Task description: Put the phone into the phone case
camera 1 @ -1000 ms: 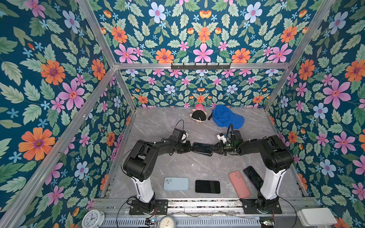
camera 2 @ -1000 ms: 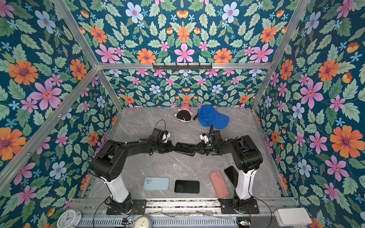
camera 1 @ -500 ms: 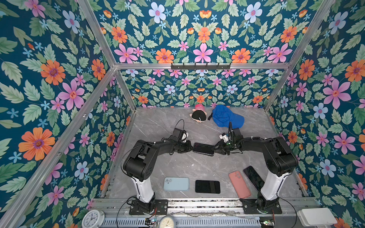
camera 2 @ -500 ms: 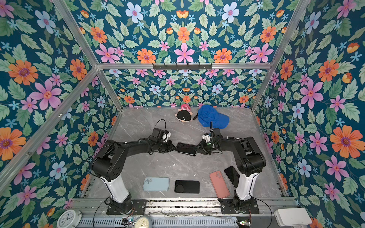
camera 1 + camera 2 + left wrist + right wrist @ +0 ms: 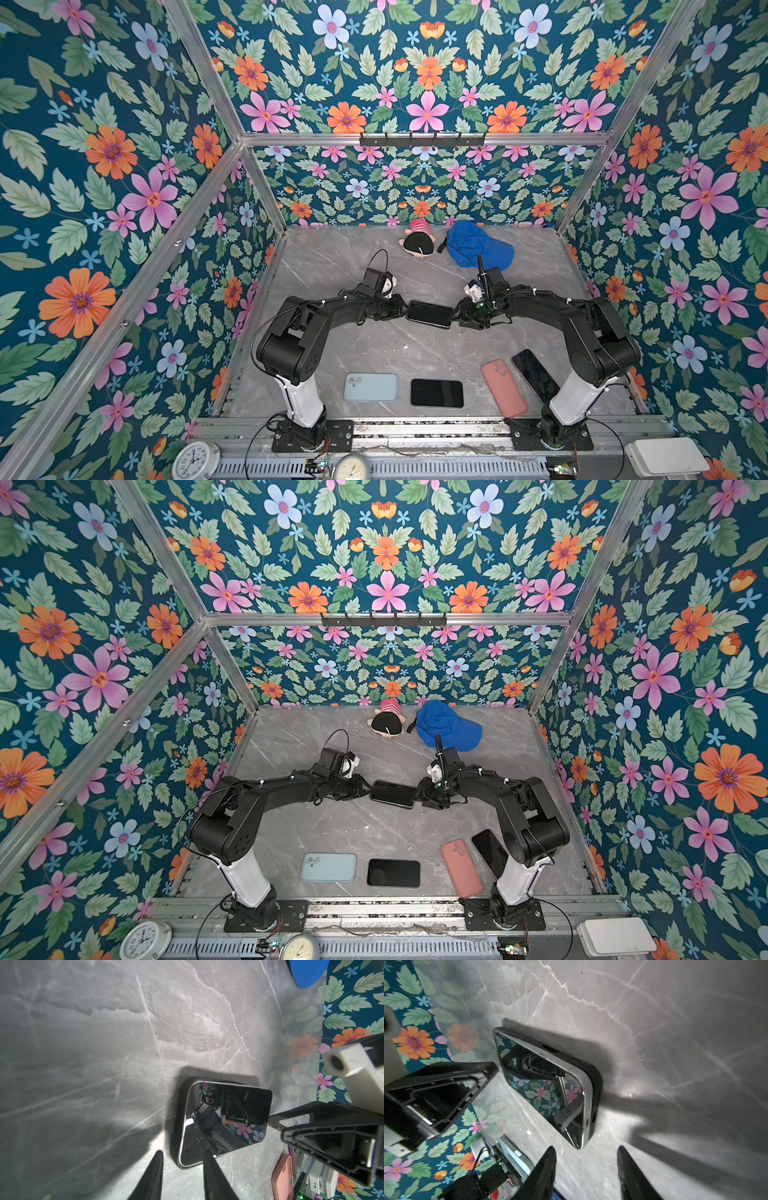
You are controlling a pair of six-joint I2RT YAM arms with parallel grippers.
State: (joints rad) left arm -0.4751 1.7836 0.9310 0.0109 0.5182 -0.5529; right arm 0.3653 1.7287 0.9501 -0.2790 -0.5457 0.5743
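the phone (image 5: 430, 313) is lying in the case (image 5: 596, 1076) on the table (image 5: 332, 266), between the left gripper (image 5: 403, 311) and the right gripper (image 5: 458, 318).

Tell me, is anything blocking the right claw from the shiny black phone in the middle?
No. Only bare grey marble tabletop shows between the open black right gripper and the glossy black phone in its black case.

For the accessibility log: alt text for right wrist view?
A phone lies screen-up in a black case on the grey table, white edge showing above the case rim. The right gripper hangs open at one end of it.
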